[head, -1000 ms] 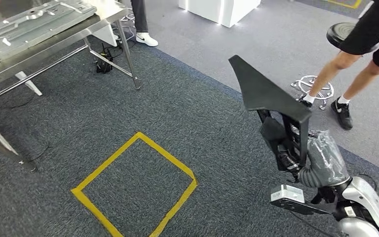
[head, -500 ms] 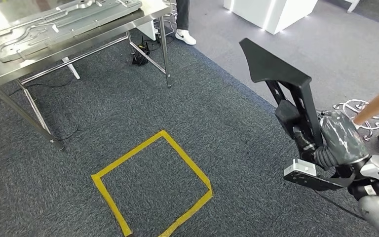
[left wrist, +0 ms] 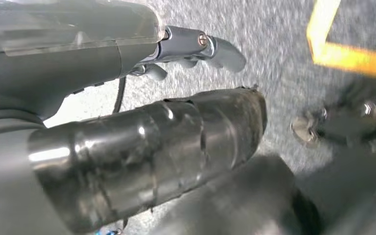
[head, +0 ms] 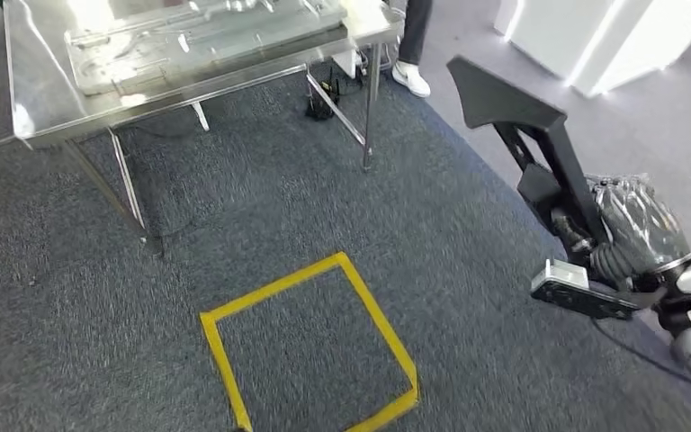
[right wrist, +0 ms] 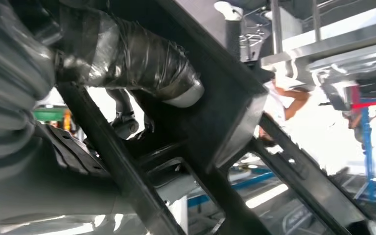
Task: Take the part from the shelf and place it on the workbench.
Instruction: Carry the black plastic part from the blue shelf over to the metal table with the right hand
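I am carrying the black part [head: 526,135] upright in my right hand [head: 585,238], fingers wrapped around its frame, lifting it above the carpet; the steel tabletop [head: 45,99] is waiting at eleven o'clock. My left hand [left wrist: 142,156] is hanging empty, fingers loosely curled.

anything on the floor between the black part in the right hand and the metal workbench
Nothing visible. The right hand holds the black part up over bare carpet, and the floor stretch toward the workbench holds only a flat yellow tape square.
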Robot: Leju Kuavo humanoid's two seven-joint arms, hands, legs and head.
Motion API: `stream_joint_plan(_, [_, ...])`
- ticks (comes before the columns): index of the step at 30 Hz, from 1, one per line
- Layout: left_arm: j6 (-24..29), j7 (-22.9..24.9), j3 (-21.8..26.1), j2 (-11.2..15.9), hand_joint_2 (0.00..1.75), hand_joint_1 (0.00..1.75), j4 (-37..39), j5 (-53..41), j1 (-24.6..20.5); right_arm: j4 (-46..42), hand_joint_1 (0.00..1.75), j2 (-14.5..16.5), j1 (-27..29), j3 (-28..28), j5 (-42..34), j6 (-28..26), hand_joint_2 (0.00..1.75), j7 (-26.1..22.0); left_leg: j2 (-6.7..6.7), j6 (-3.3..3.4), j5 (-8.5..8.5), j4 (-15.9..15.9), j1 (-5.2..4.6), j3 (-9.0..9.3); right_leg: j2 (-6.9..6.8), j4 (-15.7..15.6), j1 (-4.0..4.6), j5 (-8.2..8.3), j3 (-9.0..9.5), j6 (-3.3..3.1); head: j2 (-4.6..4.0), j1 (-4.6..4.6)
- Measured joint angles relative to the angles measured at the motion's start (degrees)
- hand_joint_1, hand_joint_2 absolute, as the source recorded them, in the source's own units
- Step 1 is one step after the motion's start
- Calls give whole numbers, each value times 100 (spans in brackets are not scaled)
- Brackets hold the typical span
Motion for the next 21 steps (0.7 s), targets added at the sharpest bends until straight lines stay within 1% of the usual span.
stream_joint_plan(1, [-1, 5, 2, 3, 0, 0, 1, 1, -13, 32, 175, -16, -42, 26, 1, 36, 175, 5, -72, 27, -52, -38, 6, 101, 164, 408, -12, 11, -333, -9, -1, 9])
stream_joint_plan(2, [-2, 9, 3, 5, 0, 0, 0, 1, -27, 63, 175, -38, -83, 52, 2, 63, 175, 9, -150, 44, -118, -63, 8, 199, 254, 733, -12, -114, -657, -8, -1, 9])
stream_joint_plan(3, [-3, 12, 5, 6, 0, 0, -1, 1, -37, 92, 175, -56, -122, 80, 3, 86, 175, 13, -242, 50, -195, -77, 10, 310, 290, 937, -9, -348, -945, 1, -1, 10])
stream_joint_plan(4, [-4, 14, 7, 7, 0, 0, -1, 1, -38, 118, 175, -68, -151, 102, 4, 100, 175, 15, -343, 51, -286, -84, 11, 439, 298, 990, -6, -619, -1168, 14, -1, 11])
stream_joint_plan(5, [-7, 14, 7, 6, 0, 0, -1, 1, -34, 137, 175, -75, -177, 120, 4, 104, 175, 16, -446, 47, -387, -87, 13, 583, 302, 907, -3, -820, -1325, 26, -1, 11])
stream_joint_plan(6, [-8, 14, 8, 1, 0, 0, -1, 1, -26, 152, 175, -79, -199, 134, 4, 105, 175, 16, -546, 37, -494, -87, 19, 735, 314, 711, -1, -842, -1426, 37, -1, 11])
stream_joint_plan(7, [-9, 14, 8, -3, 0, 0, 0, 1, -15, 168, 175, -81, -216, 143, 4, 107, 175, 16, -640, 23, -607, -88, 24, 872, 362, 419, -1, -596, -1487, 46, -1, 14])
stream_joint_plan(8, [-11, 14, 8, -10, 0, 0, 1, 1, -9, 192, 175, -83, -231, 151, 4, 114, 175, 16, -727, 4, -719, -69, 32, 1001, 462, 60, -2, -67, -1539, 43, -1, 22])
stream_joint_plan(9, [-14, 17, 8, -15, 0, 0, 3, 2, -4, 217, 175, -85, -260, 166, 4, 130, 175, 15, -816, -27, -820, -65, 38, 1080, 561, -212, 4, 468, -1549, 29, -1, 35])
stream_joint_plan(10, [-16, 27, 8, -18, 0, 0, 5, 4, 1, 239, 175, -94, -292, 187, 5, 154, 175, 18, -894, -59, -909, -80, 49, 1140, 637, -395, 17, 902, -1544, 2, -1, 44])
stream_joint_plan(11, [-20, 40, 8, -21, 0, 0, 7, 8, 3, 256, 175, -107, -339, 212, 7, 182, 175, 21, -949, -91, -946, -78, 60, 1198, 650, -488, 35, 1127, -1519, -43, 0, 53])
stream_joint_plan(12, [-23, 55, 8, -20, 0, 0, 7, 11, 5, 261, 175, -121, -404, 233, 8, 209, 175, 28, -986, -125, -929, -74, 66, 1203, 592, -488, 51, 1107, -1446, -98, 0, 54])
stream_joint_plan(13, [-27, 71, 9, -10, 0, 0, 7, 15, 3, 264, 175, -137, -470, 248, 8, 235, 175, 38, -943, -151, -854, 29, 69, 1177, 522, -534, 56, 1063, -1368, -149, 1, 51])
stream_joint_plan(14, [-33, 82, 9, -3, 0, 0, 7, 18, -3, 272, 175, -147, -542, 260, 8, 263, 175, 46, -795, -178, -708, 269, 58, 1059, 447, -604, 57, 1013, -1262, -205, 1, 47])
stream_joint_plan(15, [-40, 92, 10, 5, 0, 0, 7, 21, -13, 283, 175, -155, -606, 274, 8, 293, 175, 53, -608, -207, -588, 590, 50, 849, 384, -675, 53, 963, -1143, -252, 1, 37])
stream_joint_plan(16, [-46, 102, 10, 12, 0, 0, 7, 26, -22, 297, 175, -162, -661, 297, 7, 328, 175, 57, -399, -235, -543, 952, 47, 588, 321, -750, 57, 902, -1014, -282, 1, 30])
stream_joint_plan(17, [-53, 109, 10, 9, 0, 0, 7, 31, -29, 315, 175, -167, -711, 328, 5, 365, 175, 59, -235, -262, -629, 1251, 49, 308, 249, -810, 63, 825, -876, -304, 0, 25])
stream_joint_plan(18, [-61, 116, 10, 8, 0, 0, 7, 37, -31, 332, 175, -171, -763, 363, 2, 402, 175, 60, -159, -285, -854, 1420, 60, 64, 181, -857, 66, 738, -733, -308, 0, 22])
stream_joint_plan(19, [-67, 125, 10, 8, 0, 0, 7, 43, -28, 349, 175, -173, -822, 401, -1, 443, 175, 60, -125, -304, -1125, 1459, 72, -126, 110, -890, 67, 639, -581, -300, -1, 23])
stream_joint_plan(20, [-74, 134, 10, 7, 0, 0, 7, 47, -19, 367, 175, -173, -885, 436, -4, 484, 175, 60, -107, -317, -1348, 1373, 81, -255, 41, -909, 66, 531, -426, -289, -1, 23])
stream_joint_plan(21, [-82, 143, 10, 7, 0, 0, 7, 51, -8, 386, 175, -174, -949, 471, -5, 517, 175, 60, -83, -317, -1414, 1178, 88, -327, -26, -918, 66, 415, -268, -274, -1, 21])
